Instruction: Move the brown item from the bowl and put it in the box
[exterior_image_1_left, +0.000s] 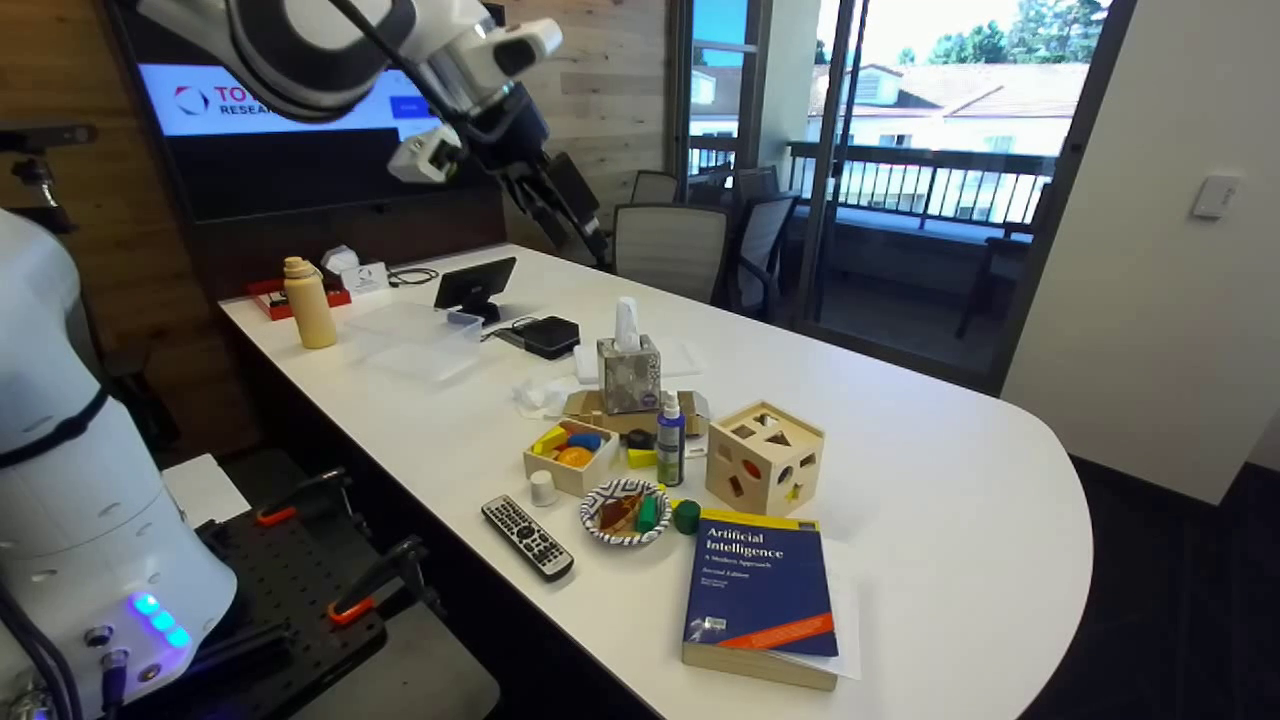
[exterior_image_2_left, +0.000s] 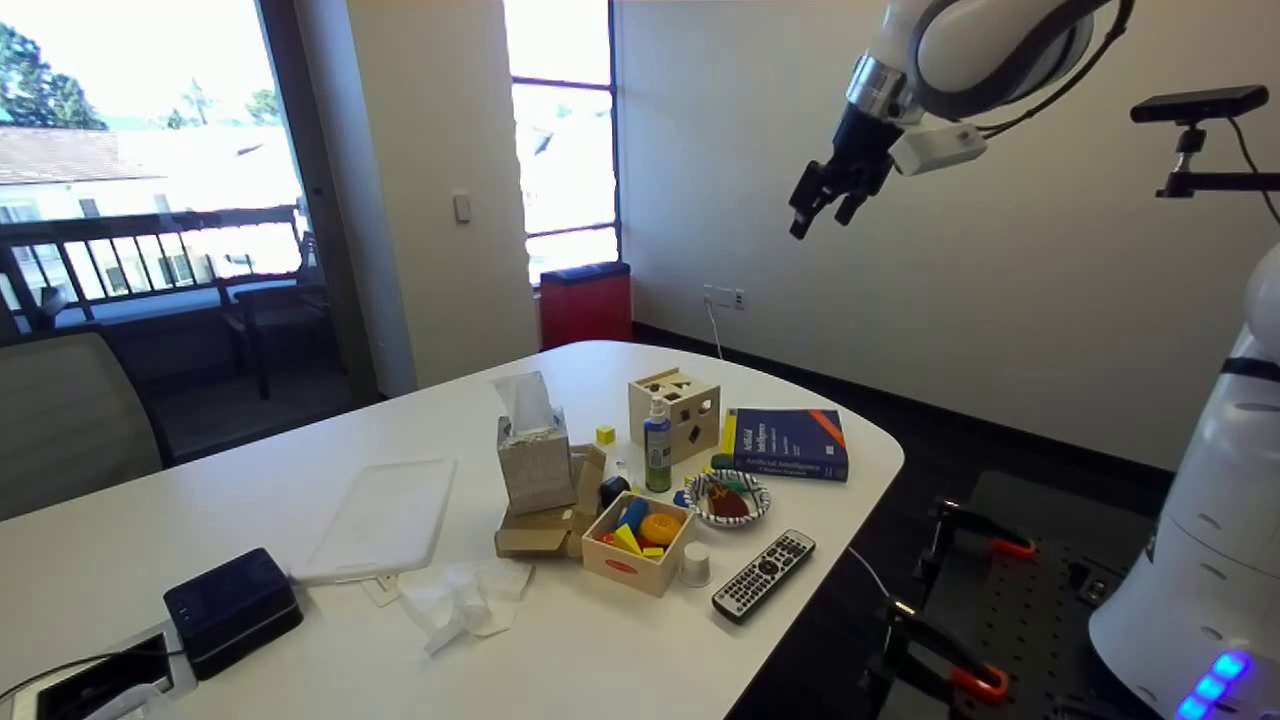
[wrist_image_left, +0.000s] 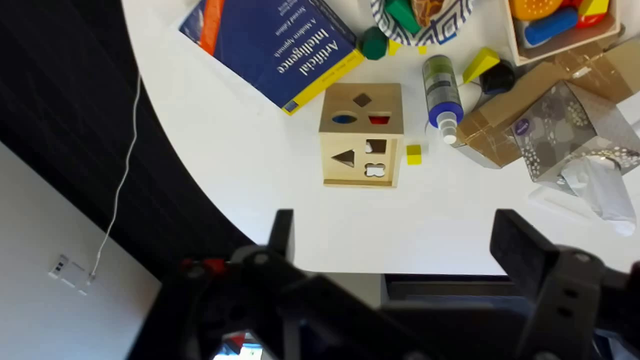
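The brown item (exterior_image_1_left: 617, 513) lies in the shallow, blue-and-white patterned bowl (exterior_image_1_left: 625, 541) beside a green block. In an exterior view the brown item (exterior_image_2_left: 725, 500) and the bowl (exterior_image_2_left: 703, 512) show again. The wrist view cuts off the bowl (wrist_image_left: 446, 29) and brown item (wrist_image_left: 426, 11) at its top edge. The box (exterior_image_1_left: 556, 474) is a low, pale wooden tray of colourful toy pieces beside the bowl; it also shows in an exterior view (exterior_image_2_left: 622, 570) and at the wrist view's top right (wrist_image_left: 570, 48). My gripper (exterior_image_2_left: 821, 224) is open, empty, high above the table; its fingers (wrist_image_left: 392, 222) are wide apart.
A wooden shape cube (exterior_image_1_left: 765, 460), spray bottle (exterior_image_1_left: 670, 445) and blue book (exterior_image_1_left: 760, 590) stand near the bowl. A remote (exterior_image_1_left: 527, 537) and white cup (exterior_image_1_left: 542, 488) lie on its near side. A tissue box (exterior_image_1_left: 629, 375) and cardboard (exterior_image_2_left: 545, 535) are behind the box.
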